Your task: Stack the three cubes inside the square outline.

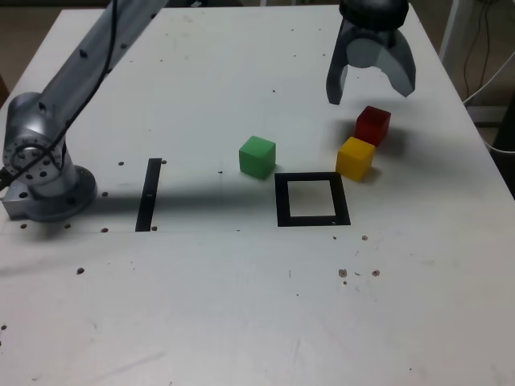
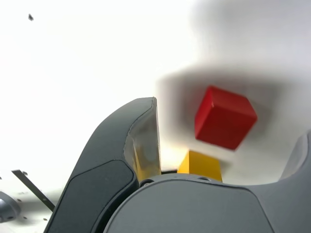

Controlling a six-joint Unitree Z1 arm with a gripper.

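We see the black square (image 1: pixel 283 200) framing a white patch of table (image 1: pixel 193 305), with all three cubes outside it: the green cube (image 1: pixel 257 157) near its upper-left corner in the exterior view, the yellow cube (image 1: pixel 355 158) just beside its upper-right corner, and the red cube (image 1: pixel 373 125) beyond the yellow. The gripper (image 1: pixel 370 96) hangs above the red cube, jaws wide apart. We find the green cube only in the exterior view; the wrist view shows us a glossy inner finger face catching a yellow reflection, curved grey shells and smooth, sharp-edged cubes
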